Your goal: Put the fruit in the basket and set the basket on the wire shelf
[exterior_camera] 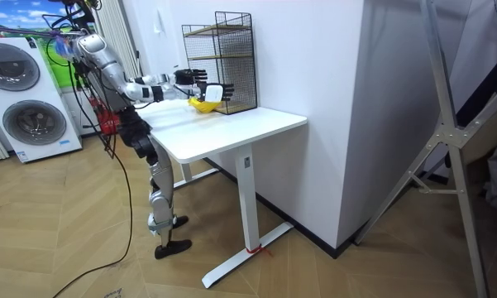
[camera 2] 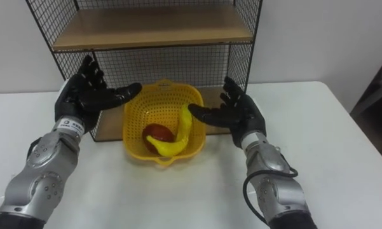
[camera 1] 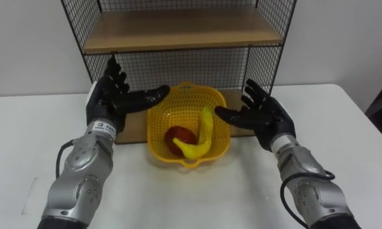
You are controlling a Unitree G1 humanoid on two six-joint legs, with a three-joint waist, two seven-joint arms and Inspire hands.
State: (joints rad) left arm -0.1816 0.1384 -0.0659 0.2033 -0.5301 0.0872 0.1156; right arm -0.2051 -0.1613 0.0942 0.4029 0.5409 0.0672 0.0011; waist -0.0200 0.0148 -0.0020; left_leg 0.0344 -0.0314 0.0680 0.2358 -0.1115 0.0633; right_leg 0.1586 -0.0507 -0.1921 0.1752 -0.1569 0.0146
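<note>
Fruit already lies in the square yellow plastic mesh basket (camera 1: pixel 178 105): a curved yellow banana (camera 1: pixel 202 141) leans over a red apple (camera 1: pixel 180 136). What remains, I judge, is drawing the hands away from the basket on the black wire shelf with wooden boards (camera 1: pixel 178 28). The basket sits toward the far edge of the white surface (camera 1: pixel 197 197), about midway along it. Its back rim is well in over the shelf's lowest board, and it rests partly on that board

To do such a lift well, both hands should come in together at the same height and catch the basket under its rim. The squeeze should be even, since thin mesh like this probably flexes. The basket should stay level so the banana does not tip out, and rise only enough to clear the board's front edge. The shelf's wire sides leave little room beside the basket, so fingers could snag there

The left hand (camera 1: pixel 114 95) hovers just beside the basket's left rim, palm turned inward, fingers straight and spread, thumb reaching toward the rim. The right hand (camera 1: pixel 260 114) mirrors it on the other side. Both are wide and hold nothing, and neither clearly touches the basket. In the room view the robot stands at the surface's edge with both arms stretched forward
</note>
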